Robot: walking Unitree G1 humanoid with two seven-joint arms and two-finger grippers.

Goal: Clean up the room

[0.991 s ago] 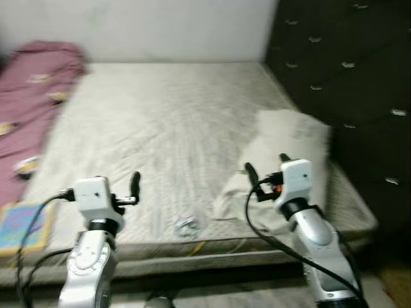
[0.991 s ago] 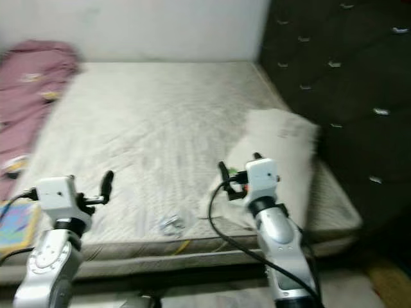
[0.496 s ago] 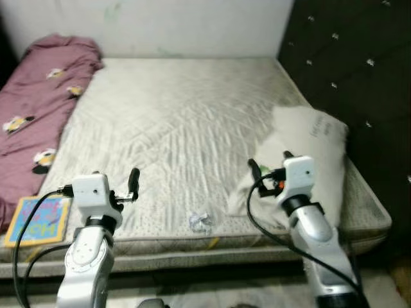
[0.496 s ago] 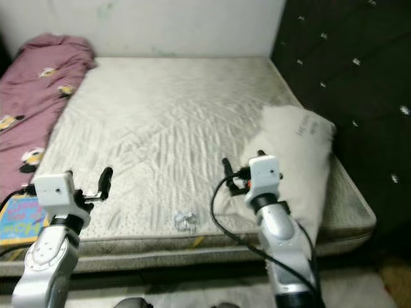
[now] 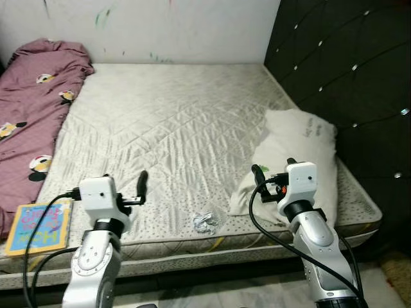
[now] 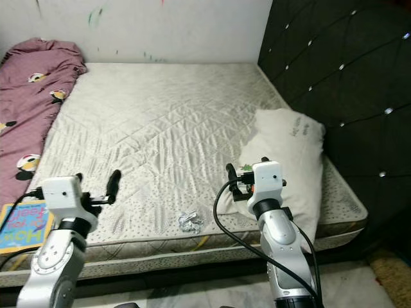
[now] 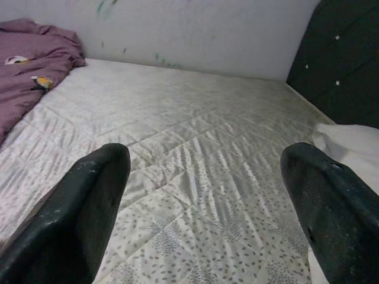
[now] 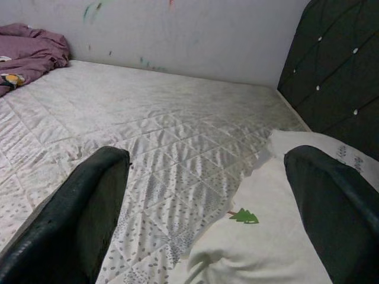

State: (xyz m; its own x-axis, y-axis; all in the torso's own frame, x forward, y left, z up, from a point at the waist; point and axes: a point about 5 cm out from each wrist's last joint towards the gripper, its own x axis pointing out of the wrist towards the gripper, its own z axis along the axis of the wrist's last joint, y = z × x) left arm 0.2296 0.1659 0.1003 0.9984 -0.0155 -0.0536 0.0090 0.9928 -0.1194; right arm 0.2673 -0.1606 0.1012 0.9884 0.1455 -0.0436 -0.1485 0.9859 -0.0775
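A small crumpled silvery wrapper lies on the bare quilted mattress near its front edge. A white pillow rests along the mattress's right side, against the dark headboard. My left gripper is raised over the front left of the mattress, open and holding nothing; in the left wrist view its fingertips stand wide apart. My right gripper hovers open at the pillow's near end, to the right of the wrapper. The pillow lies just under it.
A maroon blanket with cartoon prints is heaped along the mattress's left side. A colourful children's book lies at the front left corner. A dark tufted headboard walls the right side, and a white wall stands behind.
The camera has shifted and the picture has sharpened. Both arms keep the same raised pose with fingers apart, and nothing on the bed has moved.
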